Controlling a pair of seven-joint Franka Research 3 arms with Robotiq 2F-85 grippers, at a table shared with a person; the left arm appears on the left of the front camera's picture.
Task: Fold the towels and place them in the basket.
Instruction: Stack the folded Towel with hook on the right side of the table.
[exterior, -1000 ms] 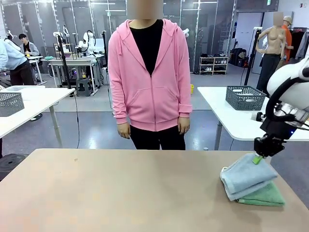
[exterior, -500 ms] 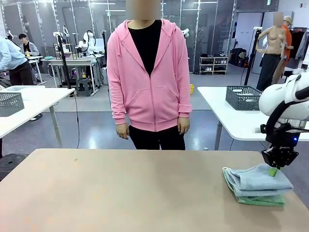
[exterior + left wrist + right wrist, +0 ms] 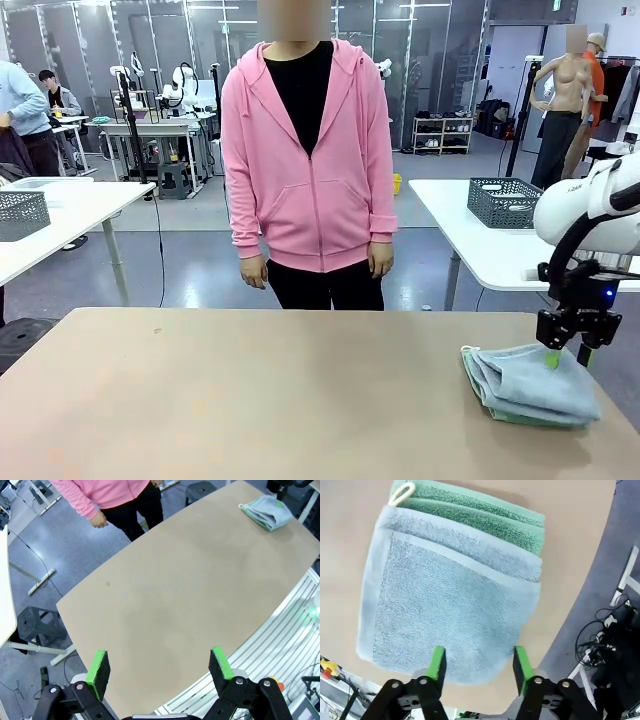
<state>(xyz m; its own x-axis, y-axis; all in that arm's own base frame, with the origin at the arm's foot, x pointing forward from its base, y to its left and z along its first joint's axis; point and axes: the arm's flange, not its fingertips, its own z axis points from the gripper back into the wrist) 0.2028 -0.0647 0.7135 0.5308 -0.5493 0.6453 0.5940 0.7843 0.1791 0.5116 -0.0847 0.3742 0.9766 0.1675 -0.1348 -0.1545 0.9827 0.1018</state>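
Beige tabletop point(image 3: 250, 400) carries the stacked grey-blue towel point(image 3: 455, 600) over the mint-green towel point(image 3: 485, 517) near its edge; my right gripper point(image 3: 476, 666), jaws apart and empty above them, could nudge both off.

Even, bright overhead lighting; soft shadows only. The table point(image 3: 250, 400) shows faint mottled sheen. Wide-angle distortion bows its edges in the left wrist view. Towel pile is sharp in the right wrist view.
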